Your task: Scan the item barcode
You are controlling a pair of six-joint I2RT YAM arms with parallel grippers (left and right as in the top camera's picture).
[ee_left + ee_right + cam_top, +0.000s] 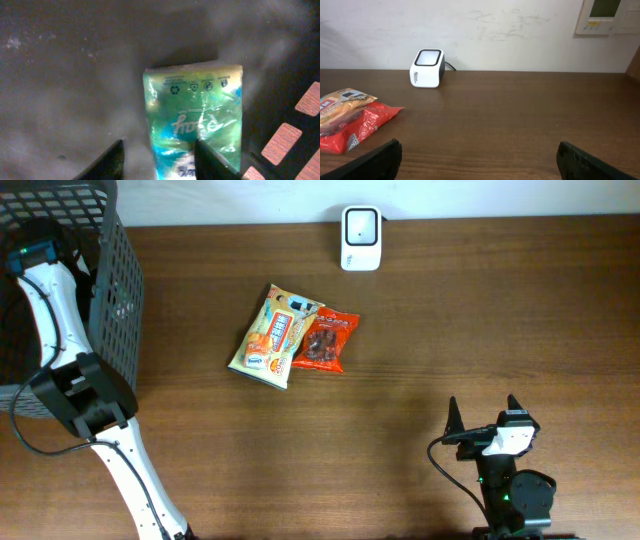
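- Basket (120,270) of black mesh stands at the desk's (450,320) far left corner, and the left arm (55,300) goes down into it.
- Left gripper (159,145) hangs low over the basket's dark floor, above a green packet (200,100) that lies flat near the mesh wall.
- Its fingers (107,162) are apart. The left one is clear of the packet's edge with bare floor between. The right one sits over the packet's lower middle, so the packet's left part lies in the gap. No clamp shows on it.
- The packet has pale script and a row of small recycling marks near its top edge. No barcode can be made out on the side that shows.
- Scanner (360,238), a small white box with a pale, dark-rimmed face, stands at the desk's far edge by the wall, well apart from the basket.
- A yellow snack packet (272,335) and a red snack packet (325,340) lie touching in the middle of the desk, in front of the scanner.
- Right gripper (482,405) sits at the near right of the desk. Its fingers are spread wide and hold nothing, and they point towards the far wall, to the right of the scanner.
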